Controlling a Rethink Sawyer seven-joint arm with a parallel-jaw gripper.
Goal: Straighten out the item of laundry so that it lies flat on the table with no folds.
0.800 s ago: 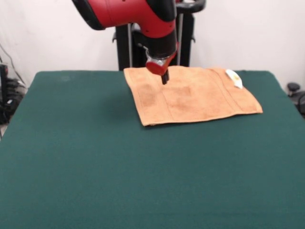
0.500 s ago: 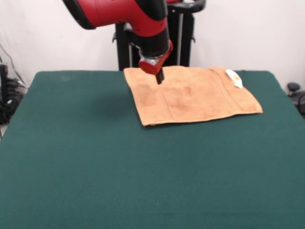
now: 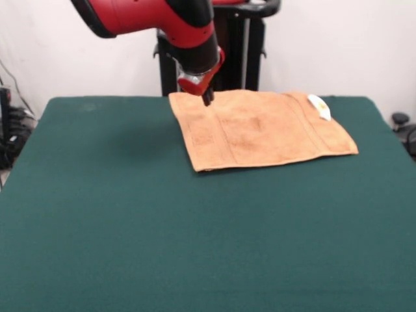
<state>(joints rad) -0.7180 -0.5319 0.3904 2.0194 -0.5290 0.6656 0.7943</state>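
The orange-tan terry towel (image 3: 260, 130) lies spread on the dark green table (image 3: 195, 234) at its far side, right of centre. Woven border bands run across it, and a small white tag (image 3: 319, 107) sits near its far right edge. It looks flat, with no raised fold showing. My gripper (image 3: 207, 99) hangs from the red and black arm above the towel's far left corner, clear of the cloth. It holds nothing. Its dark tips are too close together to tell their state.
The black pedestal (image 3: 240, 58) stands behind the table's far edge. Dark equipment shows off the table at the left edge (image 3: 10, 130) and the right edge (image 3: 403, 127). The green cloth stretches wide in front of the towel.
The arm has swung left and lifted a little, carrying the gripper from over the towel's middle left to above its far left corner. The towel has not moved.
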